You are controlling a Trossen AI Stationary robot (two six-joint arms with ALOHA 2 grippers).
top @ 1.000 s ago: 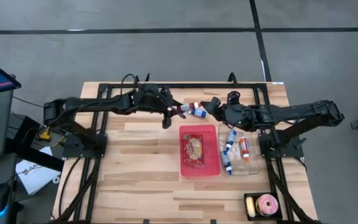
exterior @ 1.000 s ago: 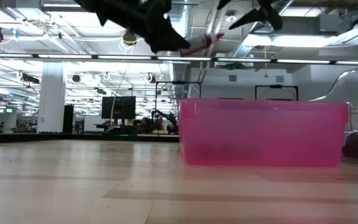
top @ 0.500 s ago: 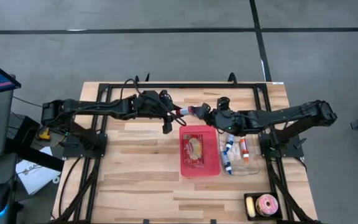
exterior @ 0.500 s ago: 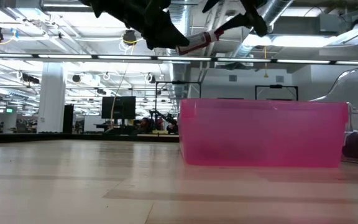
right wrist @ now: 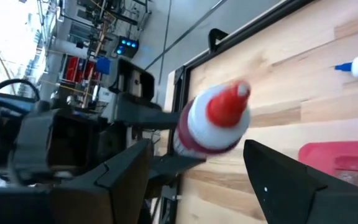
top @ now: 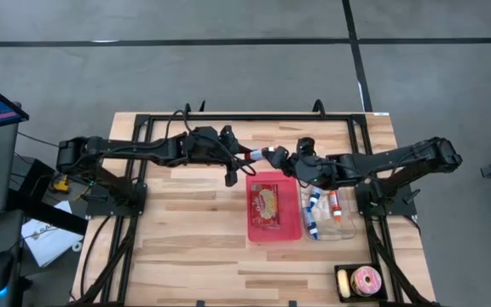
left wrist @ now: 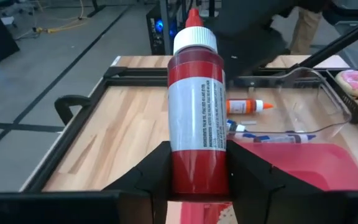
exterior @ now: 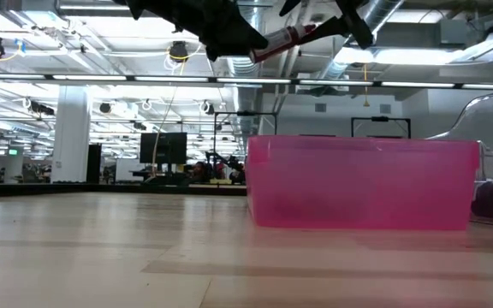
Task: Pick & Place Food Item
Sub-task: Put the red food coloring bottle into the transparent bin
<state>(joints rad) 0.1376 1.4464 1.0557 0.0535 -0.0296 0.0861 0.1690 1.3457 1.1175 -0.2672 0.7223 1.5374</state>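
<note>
Bottle (left wrist: 196, 106) stays clamped at its base in the left gripper (top: 244, 157), held up in the air above the table (top: 186, 230), its red cap pointing to the right arm. Since a second ago both arms have come closer together, and now the cap sits between the spread fingers of the right gripper (right wrist: 188, 162), which do not yet close on it. I judge this is a handover, about to be completed, with the pink bin (top: 292, 228) just below as the likely place.
</note>
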